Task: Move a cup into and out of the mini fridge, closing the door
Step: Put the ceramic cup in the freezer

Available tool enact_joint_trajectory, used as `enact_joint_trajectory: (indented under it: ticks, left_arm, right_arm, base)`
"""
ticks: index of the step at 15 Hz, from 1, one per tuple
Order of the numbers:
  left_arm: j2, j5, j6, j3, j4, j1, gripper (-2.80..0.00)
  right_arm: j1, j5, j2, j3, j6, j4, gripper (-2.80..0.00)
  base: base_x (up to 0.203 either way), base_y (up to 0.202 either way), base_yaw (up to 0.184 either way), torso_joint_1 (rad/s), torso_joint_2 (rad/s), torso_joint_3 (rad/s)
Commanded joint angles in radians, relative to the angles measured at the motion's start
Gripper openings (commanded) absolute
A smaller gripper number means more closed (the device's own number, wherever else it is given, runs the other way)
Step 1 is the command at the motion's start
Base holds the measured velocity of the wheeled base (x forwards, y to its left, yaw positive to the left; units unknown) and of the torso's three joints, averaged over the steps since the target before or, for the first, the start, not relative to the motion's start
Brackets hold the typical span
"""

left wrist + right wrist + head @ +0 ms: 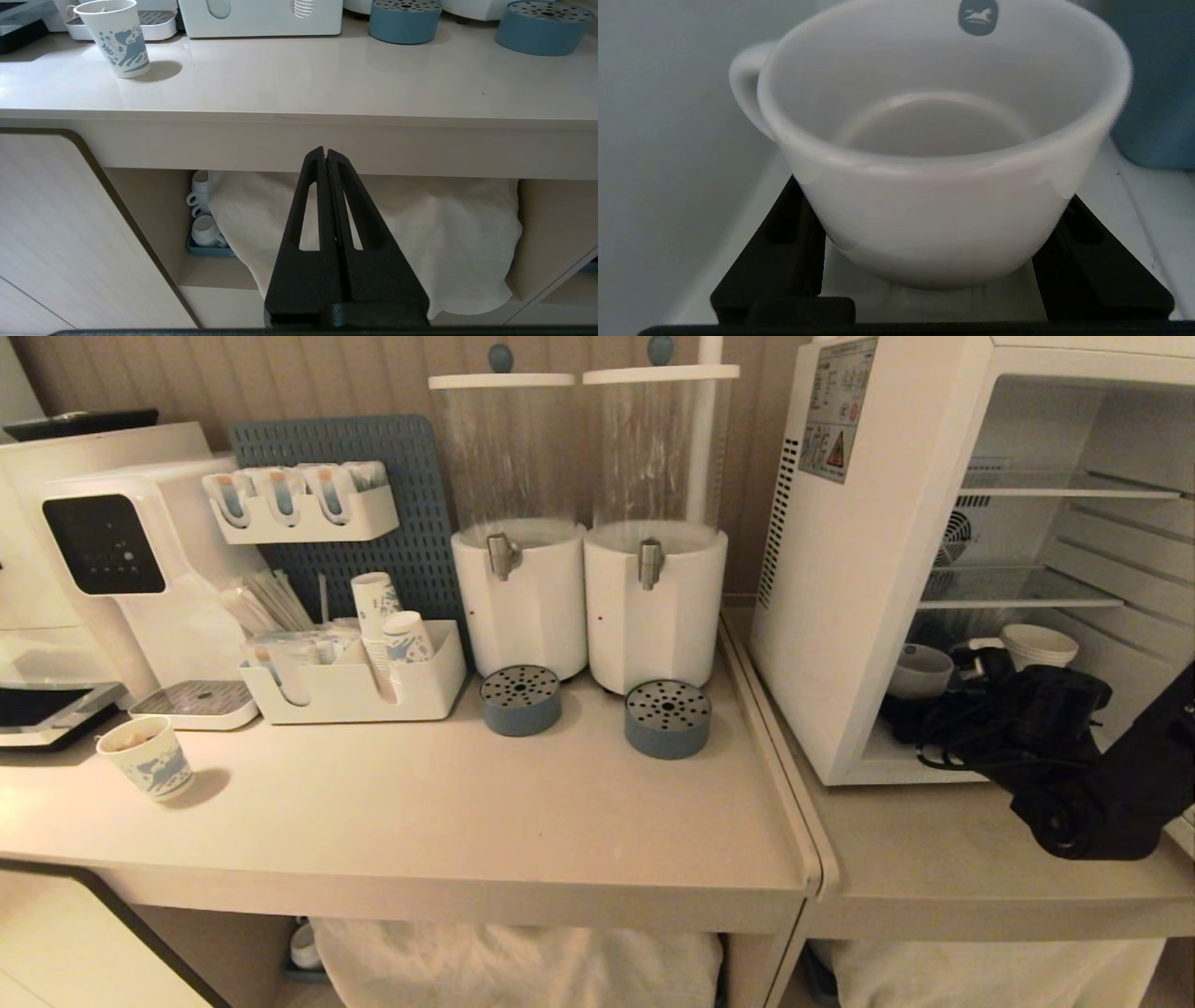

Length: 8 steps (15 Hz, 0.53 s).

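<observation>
The fridge (pixel 840 616) stands open at the right of the counter (pixel 560 803); my right arm reaches through its mouth onto the floor of the lowest compartment. In the right wrist view the cup (pixel 943 186) stands upright between my two right fingers (pixel 794 233), one on each flank of its bowl, the gap held wide. Whether the pads press the wall or merely bracket it cannot be told. The cup's handle points to the left, out past the left finger, towards the fridge's inner wall, so the bowl is clear for a grasp. In the head view a second pale cup (pixel 1036 644) stands deeper in, near my wrist; the clear shelf (pixel 1018 588) above limits lift. Way out, in my judgement: straight back through the opening. My left gripper (pixel 325 156) hangs pressed shut, empty, below the counter edge. The door is not in view.
</observation>
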Motion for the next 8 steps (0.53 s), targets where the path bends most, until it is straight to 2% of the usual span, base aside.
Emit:
enact_joint_trajectory:
  ticks: [1,4,8]
  left_arm:
    - [0.002,0.000,0.000,0.000,0.000,0.000,-2.80]
    - [0.002,0.000,0.000,0.000,0.000,0.000,-2.80]
    - [0.002,0.000,0.000,0.000,0.000,0.000,-2.80]
  right_arm:
    - [0.010,-0.014,0.031,-0.031,-0.001,0.017,-2.80]
    - [0.040,-0.058,0.050,-0.065,0.002,0.033,-2.80]
    - [0.056,-0.060,0.038,-0.074,0.004,0.103,-2.80]
  base:
    - [0.000,0.000,0.000,0.000,0.00,0.000]
    - [0.000,0.000,0.000,0.000,0.00,0.000]
    - [0.000,0.000,0.000,0.000,0.00,0.000]
